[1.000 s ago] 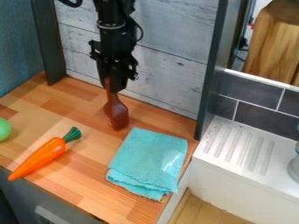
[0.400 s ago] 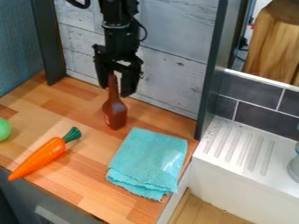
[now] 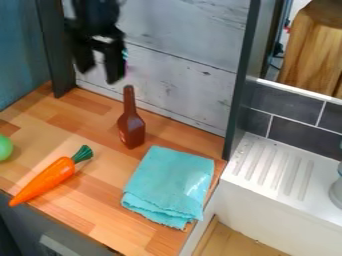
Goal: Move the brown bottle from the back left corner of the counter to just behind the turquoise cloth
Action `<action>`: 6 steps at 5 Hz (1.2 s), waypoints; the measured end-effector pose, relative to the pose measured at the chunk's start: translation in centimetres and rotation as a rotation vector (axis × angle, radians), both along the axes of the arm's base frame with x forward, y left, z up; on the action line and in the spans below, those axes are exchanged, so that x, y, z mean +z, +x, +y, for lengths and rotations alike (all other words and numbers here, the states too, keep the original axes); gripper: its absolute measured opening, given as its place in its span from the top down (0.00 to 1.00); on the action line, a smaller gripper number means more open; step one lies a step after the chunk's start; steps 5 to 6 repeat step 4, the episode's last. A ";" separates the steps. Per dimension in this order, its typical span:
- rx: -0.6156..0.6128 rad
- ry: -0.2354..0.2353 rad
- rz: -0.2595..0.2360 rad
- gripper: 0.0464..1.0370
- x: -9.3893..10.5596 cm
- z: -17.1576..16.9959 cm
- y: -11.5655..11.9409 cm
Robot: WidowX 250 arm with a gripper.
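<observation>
Your black gripper (image 3: 100, 75) hangs downward at upper left, fingers (image 3: 113, 65) apart, near the upright brown long-necked bottle (image 3: 131, 126) on the wooden worktop (image 3: 100, 220). Beside the bottle lies a folded turquoise cloth (image 3: 170, 180); farther out, an orange, green-topped carrot (image 3: 50, 179).

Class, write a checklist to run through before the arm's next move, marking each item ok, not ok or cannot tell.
1. Gripper open and empty: ok.
2. Bottle upright on the counter: ok.
3. Gripper clear of the bottle: ok, visible gap.
4. Cloth apart from the bottle: ok.
5. Carrot well inside the front edge: not ok, tip reaches it.
6. Bottle empty: cannot tell.
</observation>
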State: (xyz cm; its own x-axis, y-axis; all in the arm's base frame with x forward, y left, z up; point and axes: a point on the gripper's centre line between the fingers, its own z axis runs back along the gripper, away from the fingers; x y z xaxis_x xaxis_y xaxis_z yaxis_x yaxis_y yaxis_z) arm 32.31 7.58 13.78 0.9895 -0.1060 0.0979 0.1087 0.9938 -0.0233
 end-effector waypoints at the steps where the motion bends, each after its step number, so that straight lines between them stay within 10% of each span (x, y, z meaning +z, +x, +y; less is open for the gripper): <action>1: 0.050 0.055 0.036 0.04 0.9 4.0 -3.4; 2: 0.069 0.077 0.117 0.04 0.8 7.6 -6.3; 6: 0.137 0.116 0.138 0.04 -2.6 11.7 -8.5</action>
